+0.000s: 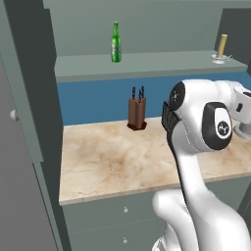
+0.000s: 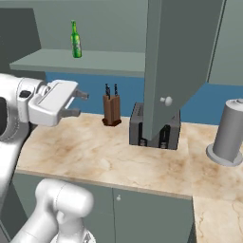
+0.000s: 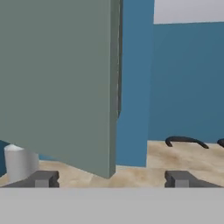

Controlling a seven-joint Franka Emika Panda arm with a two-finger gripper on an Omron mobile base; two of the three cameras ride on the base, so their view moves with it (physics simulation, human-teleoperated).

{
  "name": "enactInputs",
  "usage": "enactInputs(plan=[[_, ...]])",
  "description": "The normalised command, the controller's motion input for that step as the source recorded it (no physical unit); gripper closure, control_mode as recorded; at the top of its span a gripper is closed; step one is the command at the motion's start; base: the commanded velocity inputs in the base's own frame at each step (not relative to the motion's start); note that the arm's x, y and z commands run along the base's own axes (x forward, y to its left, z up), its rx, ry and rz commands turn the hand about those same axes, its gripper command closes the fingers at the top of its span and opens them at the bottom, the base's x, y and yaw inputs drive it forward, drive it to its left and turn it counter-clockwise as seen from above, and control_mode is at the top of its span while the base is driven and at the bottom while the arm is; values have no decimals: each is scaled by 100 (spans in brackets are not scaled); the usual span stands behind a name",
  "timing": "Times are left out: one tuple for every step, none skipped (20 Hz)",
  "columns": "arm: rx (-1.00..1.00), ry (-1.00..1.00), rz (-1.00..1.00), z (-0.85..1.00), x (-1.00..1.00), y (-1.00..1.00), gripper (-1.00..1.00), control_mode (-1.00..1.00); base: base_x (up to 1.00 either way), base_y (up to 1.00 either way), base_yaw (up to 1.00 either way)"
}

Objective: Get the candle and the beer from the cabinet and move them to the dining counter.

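Claw fingers stand apart with nothing between them, hovering low over the beige marble bench, and both task things sit up and far from it on the inner shelf of the open grey-green wall cabinet. The slim green glass beer bottle with its green-and-white label stands upright, long axis vertical, toward the left of the shelf above the brown knife block, while the short pale-yellow candle in its small round dish holder stands at the shelf's right end. Judging from the base views, the bottle lies well beyond the claw as well as above it, so the next reach is forward as well as upward.
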Motion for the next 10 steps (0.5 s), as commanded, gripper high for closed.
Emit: enactInputs(plan=[[-5,0,-3,0,0,-37,-100,-100,0,0,0],[-5,-3,-3,0,0,-39,-100,-100,0,0,0],[-6,-4,-3,0,0,-40,-100,-100,0,0,0],[-7,-5,-3,0,0,-37,-100,-100,0,0,0],[-7,-4,-3,0,0,-34,-100,-100,0,0,0],[-8,-5,-4,0,0,-30,-100,-100,0,0,0],[-7,-5,-3,0,0,-31,-100,-100,0,0,0],[-7,-6,-3,0,0,-31,-100,-100,0,0,0],[-7,-5,-3,0,0,-32,-100,-100,0,0,0],[-6,-5,-3,0,0,-27,-100,-100,0,0,0]])
